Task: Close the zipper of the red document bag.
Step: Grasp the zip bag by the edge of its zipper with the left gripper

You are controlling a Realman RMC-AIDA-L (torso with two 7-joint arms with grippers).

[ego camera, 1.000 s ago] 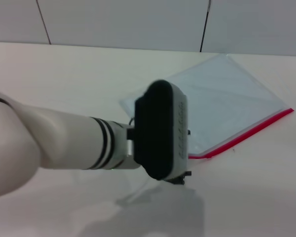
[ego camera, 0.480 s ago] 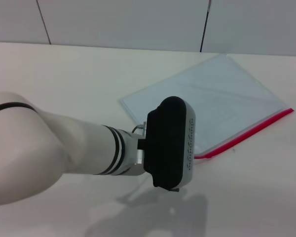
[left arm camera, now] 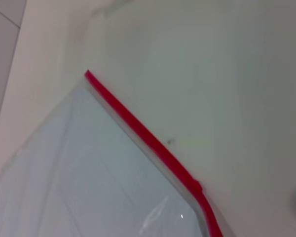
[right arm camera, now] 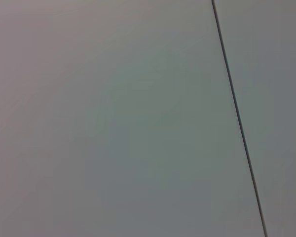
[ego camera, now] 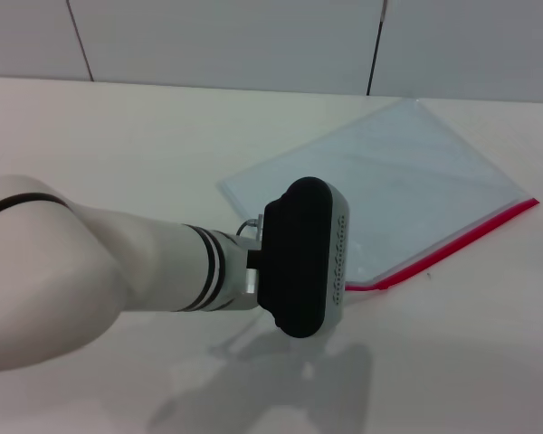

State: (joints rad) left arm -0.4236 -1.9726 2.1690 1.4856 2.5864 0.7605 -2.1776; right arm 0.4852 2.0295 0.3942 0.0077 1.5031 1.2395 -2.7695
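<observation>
On the pale surface (ego camera: 118,145), toward the right and far side of the head view, the red document bag (ego camera: 407,190) is laid flat, turned at an angle so that one corner points to the far edge near the wall. Its translucent blue-grey face is seen lying smooth. The zipper (ego camera: 452,244) is carried along the long edge on the near right, as a thin bright red strip running from the bag's right corner down to the corner nearest the robot.

Over that near corner the left arm is reached in from the left of the head view, and its wrist housing is held above the surface just beside the end of the red strip. The left pincer (ego camera: 303,258) is hidden beneath the black housing, so whether it is wide, narrow or holding anything cannot be told. A shadow of the arm is cast on the surface below.

From the left wrist view the zipper (left arm camera: 143,133) is seen as a red line crossing the picture, with the bag (left arm camera: 79,187) on one side and bare surface on the other. A small red thickening (left arm camera: 196,186) is noticed on the strip; what it is cannot be told.

Only a grey panelled wall (right arm camera: 113,123) with a dark seam is shown by the right wrist view; the right pincer is not seen.
</observation>
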